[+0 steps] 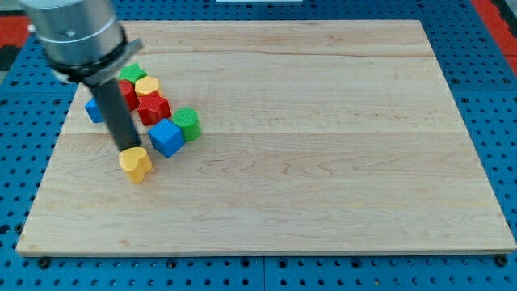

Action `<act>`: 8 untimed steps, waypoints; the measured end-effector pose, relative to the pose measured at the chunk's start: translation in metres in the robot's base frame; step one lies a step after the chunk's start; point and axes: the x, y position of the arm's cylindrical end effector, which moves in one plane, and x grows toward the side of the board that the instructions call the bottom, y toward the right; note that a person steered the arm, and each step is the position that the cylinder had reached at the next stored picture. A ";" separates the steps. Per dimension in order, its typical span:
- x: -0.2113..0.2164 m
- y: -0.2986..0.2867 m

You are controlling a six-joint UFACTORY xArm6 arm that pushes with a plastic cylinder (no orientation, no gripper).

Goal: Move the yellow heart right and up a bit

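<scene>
The yellow heart (136, 165) lies on the wooden board (323, 145) at the view's left, below the cluster of blocks. My tip (129, 149) stands right at the heart's upper-left edge, touching or nearly touching it. The dark rod rises from there toward the view's top left and hides part of the cluster behind it.
A cluster sits up and right of the heart: a blue cube (167, 137), a green cylinder (187, 124), a red star-like block (153, 107), a yellow block (147, 86), a green block (134, 73), and a blue block (94, 110) left of the rod.
</scene>
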 end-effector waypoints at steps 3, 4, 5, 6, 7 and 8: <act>0.033 0.051; 0.005 0.152; 0.005 0.202; 0.005 0.174; 0.005 0.135; 0.005 0.105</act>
